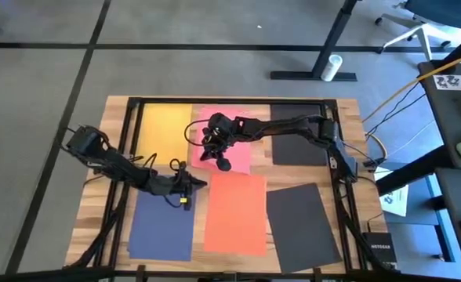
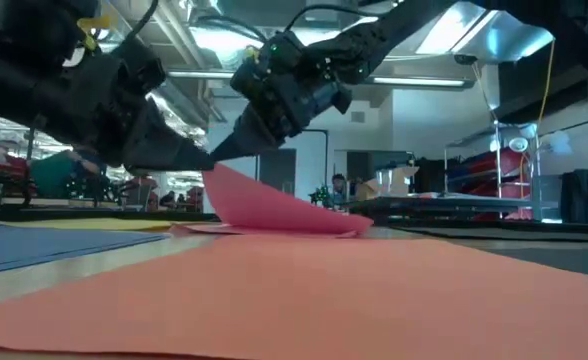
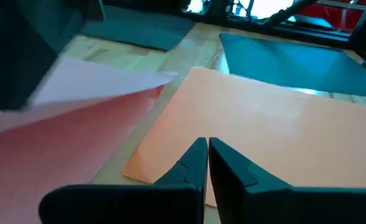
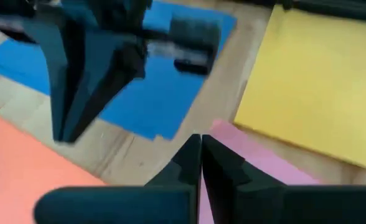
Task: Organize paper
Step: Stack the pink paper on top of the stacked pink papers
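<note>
A thin pink sheet, one corner curled up off the wooden tabletop, is pinched by the closed fingers of the right gripper between flat yellow, orange, navy and black rectangles, with the left gripper, fingers pressed together and holding nothing, just beside it.

A: How many coloured sheets lie on the table?

B: 6: 1 yellow sheet at 11 o'clock, 1 pink sheet at 12, 1 orange sheet at 6, 1 navy blue sheet at 7, and 2 black sheets.

A: Arms?

B: 2, with 1 gripper each.
</note>
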### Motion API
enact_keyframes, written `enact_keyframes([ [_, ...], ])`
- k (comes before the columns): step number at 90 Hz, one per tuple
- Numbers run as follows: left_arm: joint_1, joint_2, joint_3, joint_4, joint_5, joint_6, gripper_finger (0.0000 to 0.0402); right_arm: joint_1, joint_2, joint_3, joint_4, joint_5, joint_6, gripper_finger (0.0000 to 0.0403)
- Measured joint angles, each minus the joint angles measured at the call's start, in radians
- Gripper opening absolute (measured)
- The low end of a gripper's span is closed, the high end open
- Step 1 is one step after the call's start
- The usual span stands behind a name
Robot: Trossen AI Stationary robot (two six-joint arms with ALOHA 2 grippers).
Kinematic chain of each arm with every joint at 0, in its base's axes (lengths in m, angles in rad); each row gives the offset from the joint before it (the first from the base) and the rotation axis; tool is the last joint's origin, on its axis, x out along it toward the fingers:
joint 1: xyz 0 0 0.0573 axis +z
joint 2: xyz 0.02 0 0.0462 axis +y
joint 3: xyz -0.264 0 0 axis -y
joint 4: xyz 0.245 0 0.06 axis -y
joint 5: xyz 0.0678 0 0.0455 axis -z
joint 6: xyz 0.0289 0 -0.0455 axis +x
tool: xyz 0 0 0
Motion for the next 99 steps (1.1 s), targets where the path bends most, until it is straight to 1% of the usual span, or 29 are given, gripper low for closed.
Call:
enact_keyframes([
  [18, 0.002, 0.052, 0.031, 0.018, 0.001, -0.001, 0.0, -0.001, 0.003, 0.0, 0.055, 0.032, 0.003, 0.0],
  [37, -0.009, 0.052, 0.051, 0.019, 0.002, 0.032, 0.0, -0.001, 0.004, 0.0, 0.077, 0.048, 0.008, 0.0],
  [54, -0.009, 0.052, 0.052, 0.014, 0.003, 0.028, 0.0, 0.0, 0.004, 0.0, 0.089, 0.097, 0.01, 0.0005],
  [65, -0.009, 0.052, 0.052, 0.012, 0.003, 0.029, 0.0, 0.001, 0.004, 0.0, 0.095, 0.111, 0.011, 0.0027],
  [75, -0.009, 0.052, 0.052, 0.011, 0.003, 0.028, 0.0, 0.0, 0.004, 0.0, 0.096, 0.136, 0.018, 0.0061],
  [87, -0.009, 0.052, 0.052, 0.011, 0.003, 0.03, 0.0, 0.001, 0.004, 0.0, 0.096, 0.136, 0.028, 0.0097],
  [93, -0.009, 0.052, 0.052, 0.01, 0.003, 0.031, 0.0, 0.001, 0.004, 0.0, 0.09, 0.136, 0.042, 0.0105],
  [99, -0.009, 0.052, 0.052, 0.011, 0.002, 0.031, 0.0, 0.001, 0.004, 0.0, 0.063, 0.135, 0.052, 0.0105],
])
